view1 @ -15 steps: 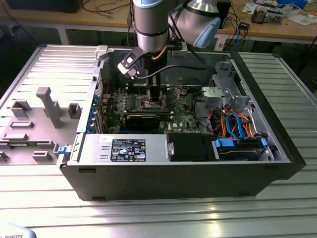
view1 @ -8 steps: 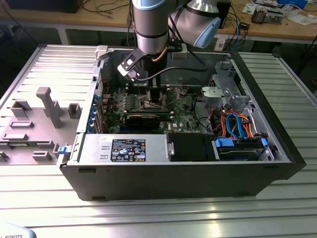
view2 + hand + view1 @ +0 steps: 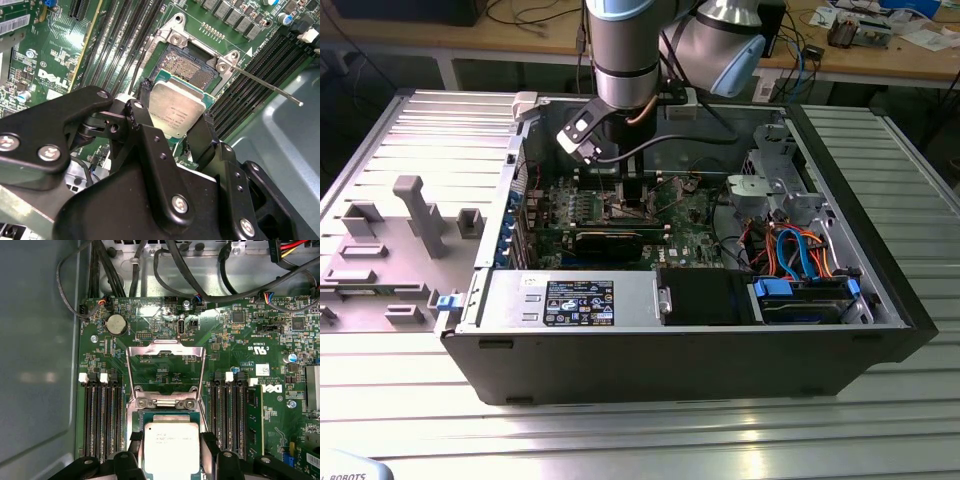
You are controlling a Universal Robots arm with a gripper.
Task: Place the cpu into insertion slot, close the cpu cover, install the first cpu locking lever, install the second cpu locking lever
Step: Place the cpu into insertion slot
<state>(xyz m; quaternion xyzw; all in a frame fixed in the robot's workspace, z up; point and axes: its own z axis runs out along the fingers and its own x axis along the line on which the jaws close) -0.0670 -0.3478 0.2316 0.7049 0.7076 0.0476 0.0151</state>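
Observation:
The cpu (image 3: 171, 447), a flat square chip with a silver-grey top, sits between my gripper's (image 3: 171, 442) two black fingers (image 3: 134, 445), which are shut on its opposite edges. In the second wrist view the cpu (image 3: 177, 107) hangs slightly tilted over the near part of the insertion slot (image 3: 190, 65), whose pin field shows beyond it. The cpu cover (image 3: 165, 351), a silvery frame with a square window, stands swung up behind the slot. A thin locking lever (image 3: 270, 90) juts out from the slot's corner. In the exterior view the gripper (image 3: 632, 205) is low inside the computer case (image 3: 670, 350).
Long black memory slots (image 3: 100, 415) flank the socket on both sides. Black cables (image 3: 200, 270) loop along the board's edge. A black expansion card (image 3: 610, 240) lies near the arm, drive bays with blue and orange cables (image 3: 800, 260) at the exterior view's right, a grey fixture (image 3: 410, 220) outside the case.

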